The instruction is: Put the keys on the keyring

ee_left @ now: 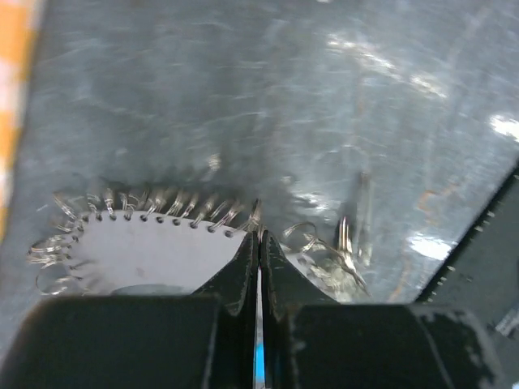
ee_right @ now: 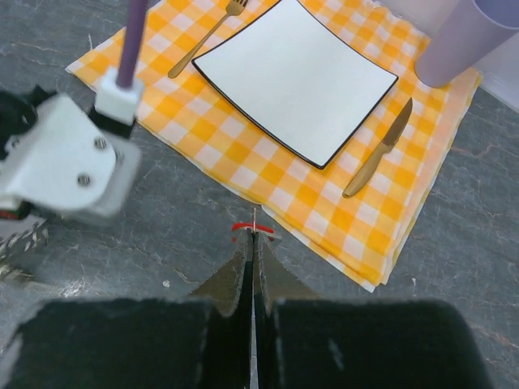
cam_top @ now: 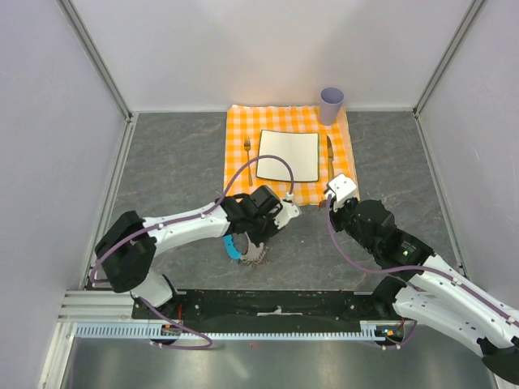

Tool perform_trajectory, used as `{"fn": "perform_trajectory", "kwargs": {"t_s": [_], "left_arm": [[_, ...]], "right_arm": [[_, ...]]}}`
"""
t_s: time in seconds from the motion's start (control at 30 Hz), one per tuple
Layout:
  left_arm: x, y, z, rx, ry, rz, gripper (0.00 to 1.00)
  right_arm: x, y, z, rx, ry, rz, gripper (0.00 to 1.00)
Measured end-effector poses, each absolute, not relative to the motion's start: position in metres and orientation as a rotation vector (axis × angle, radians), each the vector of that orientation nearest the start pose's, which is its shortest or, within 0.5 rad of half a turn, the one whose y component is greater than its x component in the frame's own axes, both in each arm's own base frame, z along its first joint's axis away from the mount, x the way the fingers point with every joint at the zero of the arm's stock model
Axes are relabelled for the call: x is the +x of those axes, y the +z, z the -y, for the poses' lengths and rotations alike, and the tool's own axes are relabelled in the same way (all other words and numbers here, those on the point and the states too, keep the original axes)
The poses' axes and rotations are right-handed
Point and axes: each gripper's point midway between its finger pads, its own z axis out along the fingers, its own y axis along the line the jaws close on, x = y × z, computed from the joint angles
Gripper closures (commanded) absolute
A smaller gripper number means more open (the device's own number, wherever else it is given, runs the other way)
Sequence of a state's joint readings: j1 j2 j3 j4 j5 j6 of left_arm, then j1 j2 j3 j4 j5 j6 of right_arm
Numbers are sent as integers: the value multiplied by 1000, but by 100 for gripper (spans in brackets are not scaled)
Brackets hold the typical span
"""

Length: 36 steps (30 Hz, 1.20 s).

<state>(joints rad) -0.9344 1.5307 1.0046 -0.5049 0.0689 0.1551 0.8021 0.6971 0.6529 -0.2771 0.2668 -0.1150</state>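
Item 1: key (ee_right: 253, 228), red head, pinched in your tightly closed right pincer (ee_right: 255, 240), long axis along the fingers.
Item 2: keyring (cam_top: 250, 251), raised above tabletop (cam_top: 162, 162), well left of key; your left pincer (ee_left: 259, 237), fully closed, grips its edge. Left arm nearer.

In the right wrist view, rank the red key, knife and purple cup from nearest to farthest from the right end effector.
1. Red key, at the right end effector tips.
2. Knife, ahead to the right.
3. Purple cup, far right corner.
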Motion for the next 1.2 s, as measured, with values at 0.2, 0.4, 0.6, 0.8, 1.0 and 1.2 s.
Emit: {"fn": "perform_trajectory", "kwargs": {"t_s": [0.2, 0.4, 0.6, 0.8, 1.0, 1.2], "left_arm": [[179, 57, 308, 1589, -569, -2195, 98], [171, 48, 331, 1673, -707, -2121, 98], [175, 36, 344, 1685, -744, -2094, 95], [182, 26, 348, 1681, -715, -2101, 89], [186, 25, 347, 1674, -691, -2101, 87], [187, 22, 346, 1665, -672, -2088, 85]], "right_arm": [[233, 214, -167, -663, 217, -1772, 100], [234, 212, -166, -658, 209, -1775, 100], [235, 213, -165, -651, 201, -1775, 100], [236, 212, -166, -652, 198, -1778, 100], [236, 210, -166, -654, 196, -1782, 100], [236, 210, -166, -654, 197, -1782, 100]]}}
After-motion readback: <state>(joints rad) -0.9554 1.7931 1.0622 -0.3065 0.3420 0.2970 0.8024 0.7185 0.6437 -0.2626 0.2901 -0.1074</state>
